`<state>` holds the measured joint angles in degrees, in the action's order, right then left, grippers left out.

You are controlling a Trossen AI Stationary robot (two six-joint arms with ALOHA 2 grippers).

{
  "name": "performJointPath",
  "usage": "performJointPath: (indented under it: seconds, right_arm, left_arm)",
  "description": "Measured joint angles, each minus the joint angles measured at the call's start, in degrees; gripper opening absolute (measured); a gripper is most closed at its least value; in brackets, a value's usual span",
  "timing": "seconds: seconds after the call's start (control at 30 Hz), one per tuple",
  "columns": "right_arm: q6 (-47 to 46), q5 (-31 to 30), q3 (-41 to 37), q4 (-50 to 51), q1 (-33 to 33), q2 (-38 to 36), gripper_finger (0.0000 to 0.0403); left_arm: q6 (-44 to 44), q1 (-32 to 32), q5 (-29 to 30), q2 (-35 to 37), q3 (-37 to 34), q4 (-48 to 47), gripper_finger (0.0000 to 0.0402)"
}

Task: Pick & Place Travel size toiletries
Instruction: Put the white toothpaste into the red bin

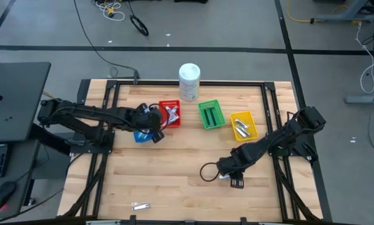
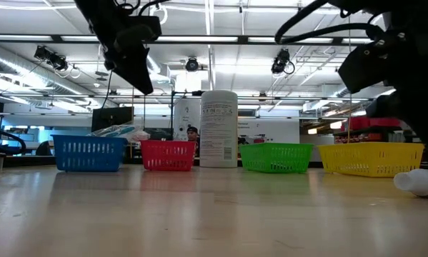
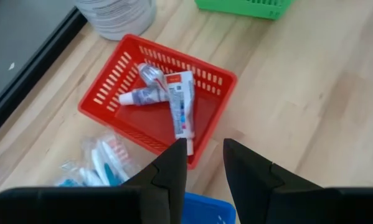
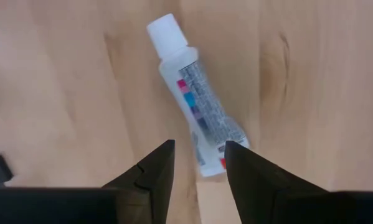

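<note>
Right wrist view: my right gripper [image 4: 195,163] hovers, fingers narrowly parted, over a toothpaste tube [image 4: 194,102] lying on the desk [image 4: 61,81]; I'd widen, straddle its middle, then descend. Left gripper [image 3: 205,163], empty, above red basket [image 3: 111,81].

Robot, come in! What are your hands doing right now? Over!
Left gripper open, empty, over red basket holding toothpaste tubes. Right gripper open, hovering over a toothpaste tube lying on the table, not gripped. Nothing blocking.

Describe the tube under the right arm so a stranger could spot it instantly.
Start at the yellow basket and come toward the table's near edge to the right end effector. Below its open fingers a white toothpaste tube lies alone on bare wood, outside any basket.
</note>
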<state>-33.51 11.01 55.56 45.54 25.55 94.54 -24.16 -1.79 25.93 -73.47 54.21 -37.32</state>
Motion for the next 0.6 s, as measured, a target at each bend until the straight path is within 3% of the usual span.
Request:
performJointPath:
  seconds: [0.4, 0.6]
  right_arm:
    - [7.3, -2.3, -0.4, -4.8, -1.3, 0.0, 0.0179]
    - [5.7, -2.0, -4.8, -10.6, -1.2, 0.0, 0.018]
  left_arm:
    - [-0.3, 3.9, 0.0, 0.0, 0.0, 2.3, 0.0111]
    - [1.3, 4.8, 0.0, 0.0, 0.0, 2.3, 0.0111]
